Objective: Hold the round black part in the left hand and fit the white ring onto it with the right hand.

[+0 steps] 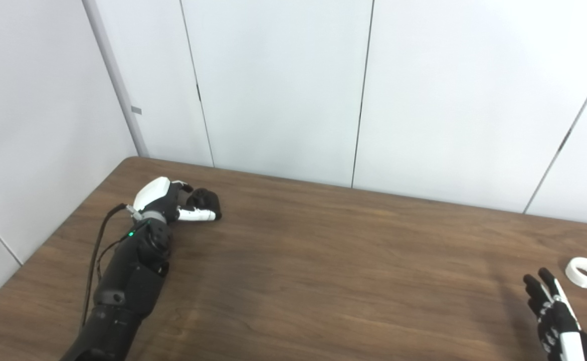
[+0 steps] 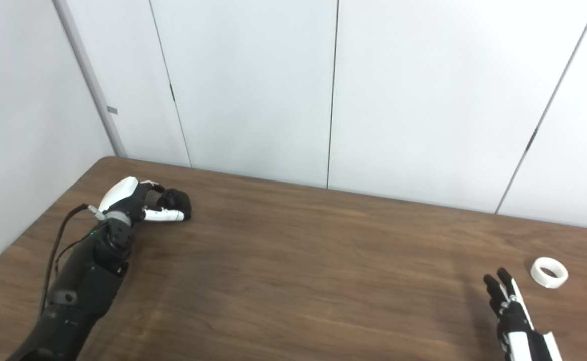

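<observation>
Left hand (image 1: 173, 200) curls around the round black part (image 1: 205, 200) on the table (image 1: 323, 260); right hand (image 1: 556, 316), fingers spread and empty, sits near the flat-lying white ring (image 1: 584, 272), its hole facing up.

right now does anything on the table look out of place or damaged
Nothing stands out. The round black part sits against the left hand at the far left of the brown wooden table; the white plastic ring lies flat, intact, just beyond the open right hand.

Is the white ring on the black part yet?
No, off. The white ring lies alone on the table far right, beside the open right robot hand. The round black part is far left at the left robot hand.
</observation>
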Controlling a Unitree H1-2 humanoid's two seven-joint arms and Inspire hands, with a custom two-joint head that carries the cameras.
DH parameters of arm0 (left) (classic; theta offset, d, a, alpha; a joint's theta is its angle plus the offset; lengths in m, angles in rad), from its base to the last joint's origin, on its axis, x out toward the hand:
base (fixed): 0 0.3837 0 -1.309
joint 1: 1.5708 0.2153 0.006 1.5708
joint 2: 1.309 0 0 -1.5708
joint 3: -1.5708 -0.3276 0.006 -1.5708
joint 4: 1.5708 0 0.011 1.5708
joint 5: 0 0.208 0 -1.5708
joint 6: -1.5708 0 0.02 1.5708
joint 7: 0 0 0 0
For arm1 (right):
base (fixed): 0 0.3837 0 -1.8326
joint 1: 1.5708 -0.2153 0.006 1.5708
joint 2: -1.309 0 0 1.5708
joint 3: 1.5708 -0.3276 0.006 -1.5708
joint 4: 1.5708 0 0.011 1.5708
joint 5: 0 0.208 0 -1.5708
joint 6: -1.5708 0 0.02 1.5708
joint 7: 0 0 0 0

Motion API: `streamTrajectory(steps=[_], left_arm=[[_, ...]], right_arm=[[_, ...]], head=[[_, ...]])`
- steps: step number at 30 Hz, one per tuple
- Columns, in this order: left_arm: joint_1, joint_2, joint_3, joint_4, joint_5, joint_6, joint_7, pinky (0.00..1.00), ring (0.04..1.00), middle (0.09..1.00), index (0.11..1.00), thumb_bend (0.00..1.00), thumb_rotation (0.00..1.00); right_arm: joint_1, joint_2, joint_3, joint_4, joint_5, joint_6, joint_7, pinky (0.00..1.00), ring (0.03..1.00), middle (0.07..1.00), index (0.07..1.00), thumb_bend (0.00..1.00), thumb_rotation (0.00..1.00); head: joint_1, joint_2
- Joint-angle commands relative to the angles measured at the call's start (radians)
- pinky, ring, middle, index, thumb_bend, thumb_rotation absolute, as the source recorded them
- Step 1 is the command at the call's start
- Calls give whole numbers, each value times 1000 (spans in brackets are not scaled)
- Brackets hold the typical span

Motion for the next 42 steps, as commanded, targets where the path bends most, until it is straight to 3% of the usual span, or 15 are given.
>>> streamTrajectory(steps=[1, 27, 42], left_arm=[[-56, 36, 4, -3, 11, -1, 10, 1000, 1000, 946, 838, 948, 395], [-57, 38, -24, 30, -10, -1, 44, 1000, 999, 938, 820, 891, 350], [-63, 20, -9, 45, -43, -2, 62, 1000, 999, 936, 823, 892, 353]], right_arm=[[40, 24, 5, 66, 4, -17, -9, 1000, 971, 939, 976, 595, 1000], [47, 23, 1, 64, -11, -19, -17, 985, 953, 915, 951, 643, 1000], [39, 24, -1, 78, -5, -30, -16, 960, 924, 906, 946, 653, 1000]], head=[[0, 0], [-18, 5], [-20, 1]])
